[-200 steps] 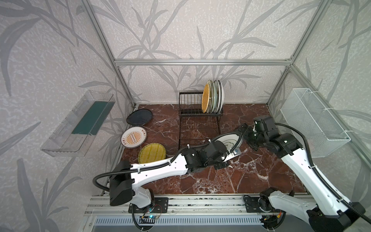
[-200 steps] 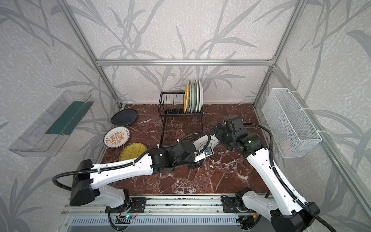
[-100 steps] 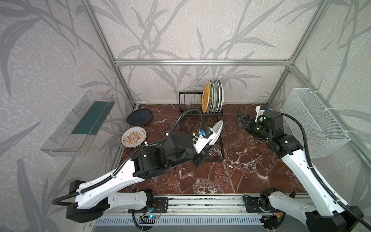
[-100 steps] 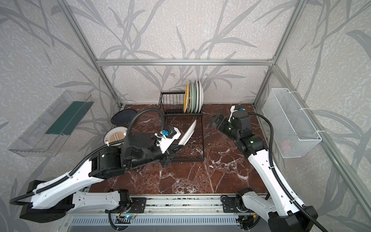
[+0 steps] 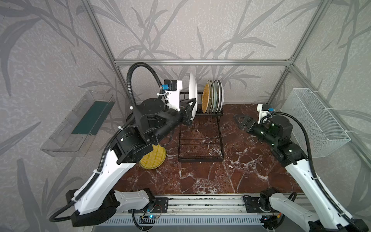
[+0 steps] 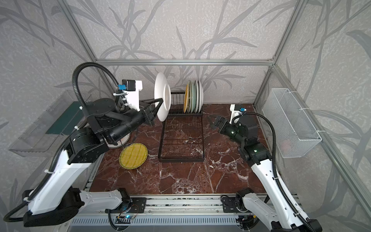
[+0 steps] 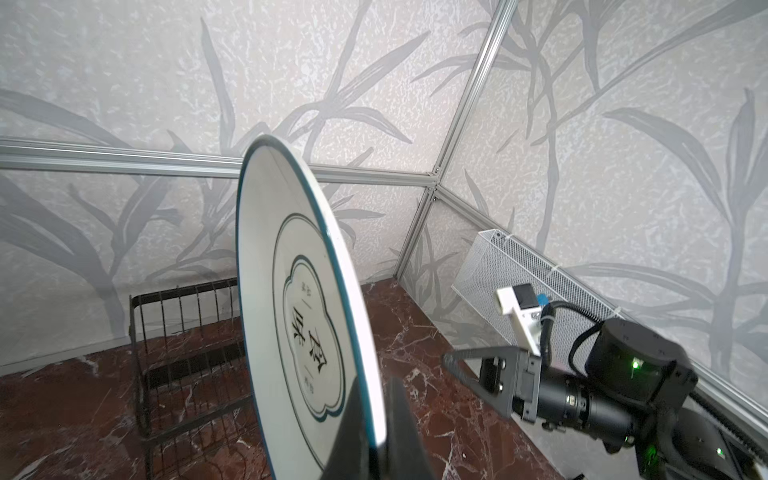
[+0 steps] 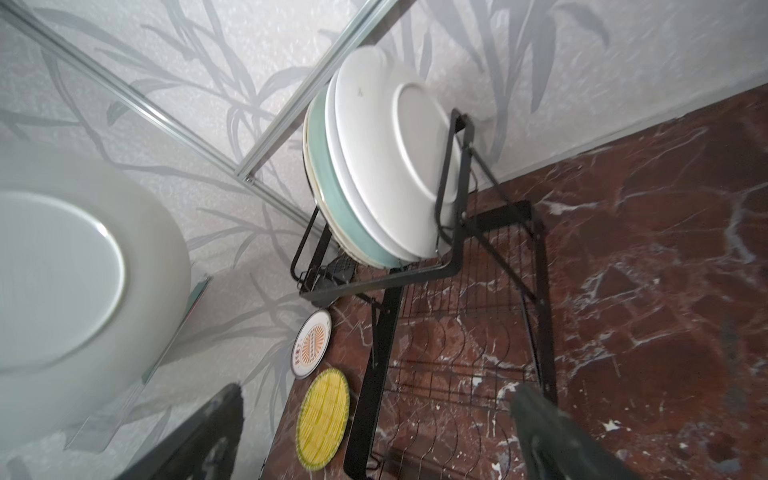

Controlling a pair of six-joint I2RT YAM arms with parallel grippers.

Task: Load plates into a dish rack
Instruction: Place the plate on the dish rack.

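Note:
My left gripper [image 5: 190, 112] [image 6: 160, 102] [image 7: 376, 415] is shut on the lower rim of a white plate [image 5: 193, 93] [image 6: 162, 96] [image 7: 286, 299] with a green emblem. The plate stands on edge above the left end of the dish rack's [image 5: 200, 159] [image 6: 180, 159] raised section. Several plates [image 5: 213, 96] [image 6: 193, 96] [image 8: 386, 166] stand in its right slots. A yellow woven plate [image 5: 155, 159] [image 6: 133, 155] [image 8: 324, 415] and a sunburst plate [image 8: 311, 351] lie left of the rack. My right gripper [image 5: 240, 120] [image 6: 215, 120] [image 8: 374, 432] is open and empty, right of the rack.
A clear plastic bin [image 5: 80, 124] hangs on the left wall and a white mesh basket [image 5: 317, 120] on the right wall. My left arm covers the table's far left corner. The rack's flat grid tray [image 8: 457, 395] holds nothing.
My left arm carried the plate from mid-table up and back to the rack's raised section, turning it upright. My right gripper rose a little.

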